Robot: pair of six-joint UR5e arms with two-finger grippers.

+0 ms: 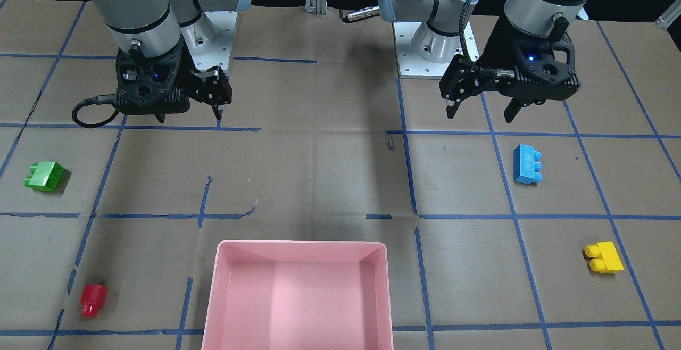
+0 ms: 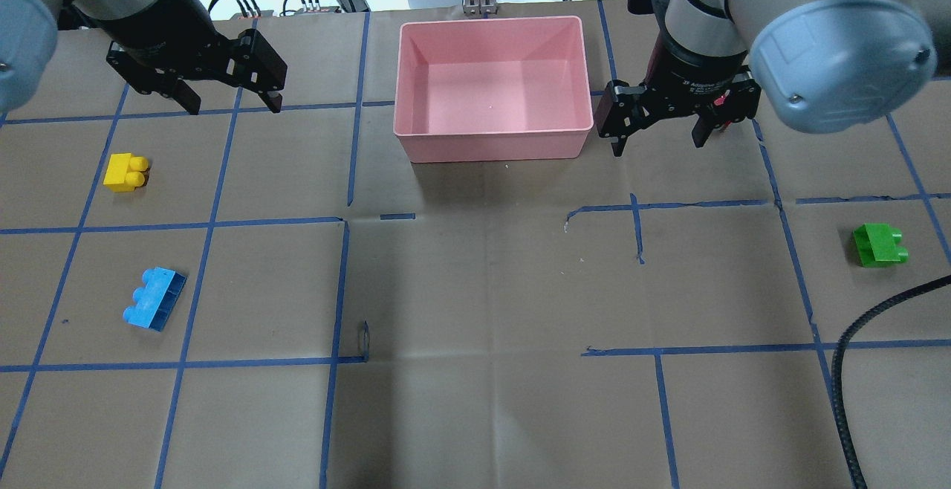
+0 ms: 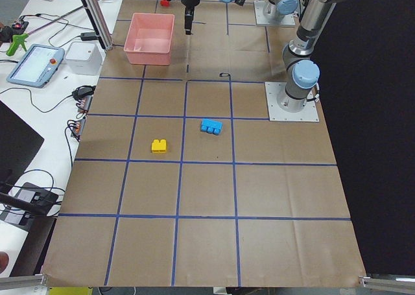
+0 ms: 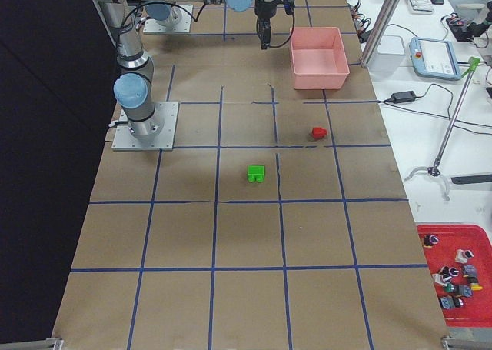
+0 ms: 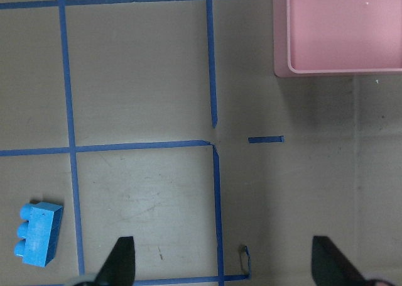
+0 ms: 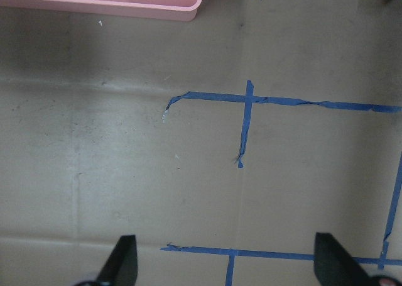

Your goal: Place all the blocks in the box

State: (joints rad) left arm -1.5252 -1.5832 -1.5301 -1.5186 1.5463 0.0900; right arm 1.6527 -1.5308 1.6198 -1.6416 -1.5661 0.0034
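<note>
The pink box [image 2: 490,22] stands at the table's far middle edge, with nothing in it. The yellow block [image 2: 126,172] and light-blue block [image 2: 154,299] lie on the left side. The green block [image 2: 879,244] lies on the right. The red block [image 1: 93,299] lies near the far right, hidden in the overhead view. My left gripper [image 2: 234,106] is open and empty, held above the table left of the box. My right gripper [image 2: 657,144] is open and empty, just right of the box. The left wrist view shows the blue block [image 5: 38,233] and a box corner [image 5: 342,71].
Brown paper with a blue tape grid covers the table. A black cable [image 2: 854,325] hangs at the right front. A small ring-shaped mark [image 2: 363,337] lies near the middle. Tablets and cables sit beyond the far edge; a red parts tray [image 4: 457,265] stands off the table.
</note>
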